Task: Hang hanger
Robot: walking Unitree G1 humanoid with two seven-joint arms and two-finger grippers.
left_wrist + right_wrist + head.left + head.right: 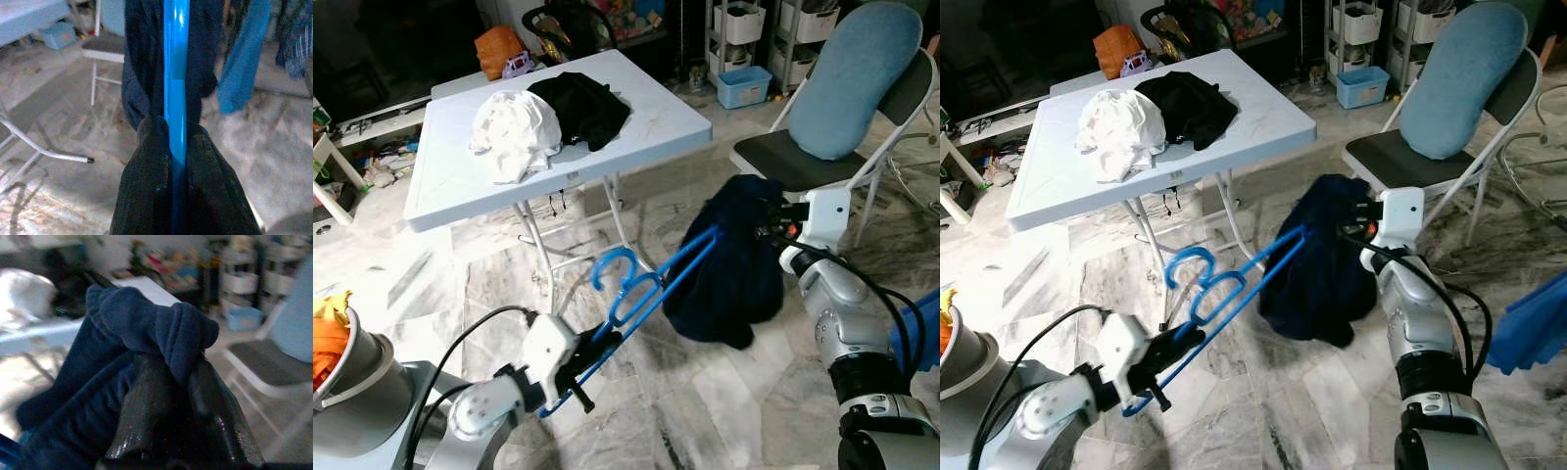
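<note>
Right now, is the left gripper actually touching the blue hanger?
Touching. The left wrist view shows the left gripper shut on the blue hanger, both fingers pressed against its bar.

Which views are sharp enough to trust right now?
Left eye view: sharp, evenly lit, blue hanger and navy garment clear. Left wrist view: slightly soft, glare streak along the hanger. Right wrist view: background strongly blurred, right end effector dark, fabric readable.

A blue plastic hanger (646, 284) slants in mid-air, its far end inside a navy garment (729, 259).
</note>
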